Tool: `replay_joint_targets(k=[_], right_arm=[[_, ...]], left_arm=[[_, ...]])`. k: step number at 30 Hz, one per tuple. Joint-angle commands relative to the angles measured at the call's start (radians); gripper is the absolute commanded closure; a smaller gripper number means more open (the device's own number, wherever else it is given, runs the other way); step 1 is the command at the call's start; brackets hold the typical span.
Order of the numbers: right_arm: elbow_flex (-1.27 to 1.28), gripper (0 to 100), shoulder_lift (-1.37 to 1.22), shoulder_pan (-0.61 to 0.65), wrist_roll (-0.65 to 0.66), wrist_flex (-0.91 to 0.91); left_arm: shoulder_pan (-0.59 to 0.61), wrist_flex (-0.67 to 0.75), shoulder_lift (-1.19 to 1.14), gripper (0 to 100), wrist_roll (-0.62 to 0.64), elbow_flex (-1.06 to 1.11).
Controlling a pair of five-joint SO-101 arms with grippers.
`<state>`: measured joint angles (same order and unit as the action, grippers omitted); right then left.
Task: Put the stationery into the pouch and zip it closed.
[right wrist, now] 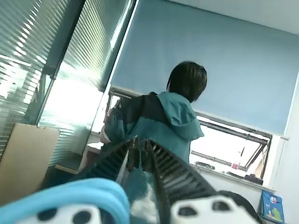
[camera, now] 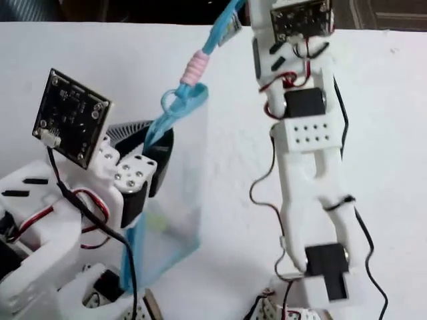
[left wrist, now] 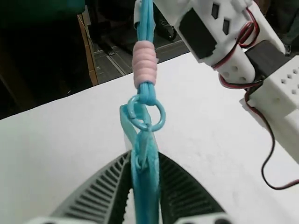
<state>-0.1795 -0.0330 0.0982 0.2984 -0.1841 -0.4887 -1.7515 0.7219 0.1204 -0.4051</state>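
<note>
A clear pouch with blue edging hangs upright over the white table. My left gripper is shut on its blue top edge; in the left wrist view its grey ribbed fingers pinch the blue band. A blue ring, a pink bead and a blue cord run up from the pouch, pulled taut. My right gripper, at the table's far edge, is shut on that cord; its fingers meet over the cord's thin end. Something pale green shows faintly through the pouch.
The right arm's white body stretches from the near edge to the far edge across the table's right half, with red and black wires hanging off it. The left arm's base fills the near left corner. Bare table lies far left.
</note>
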Motion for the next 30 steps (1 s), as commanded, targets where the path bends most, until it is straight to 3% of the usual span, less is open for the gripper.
replay_joint_targets(k=[1, 15, 25, 28, 30], right_arm=[[-0.138, 98.2, -0.137, -0.194, 0.018, 0.022], [-0.770, 98.2, -0.567, -0.309, 0.020, 0.314], [-0.993, 98.2, -0.774, -0.372, 0.118, 0.348], [-1.051, 97.8, -0.774, -0.360, 0.118, 0.450], [-1.108, 97.7, -0.771, -0.341, 0.118, 0.625]], left_arm=[[-0.013, -0.034, 0.044, 98, -0.006, -0.058], [-0.012, -0.031, 0.137, 98, -0.003, -0.057], [-0.005, -0.028, 0.134, 98, -0.003, -0.054], [-0.005, -0.026, 0.133, 98, -0.005, -0.054], [0.002, -0.026, 0.133, 98, -0.005, -0.054]])
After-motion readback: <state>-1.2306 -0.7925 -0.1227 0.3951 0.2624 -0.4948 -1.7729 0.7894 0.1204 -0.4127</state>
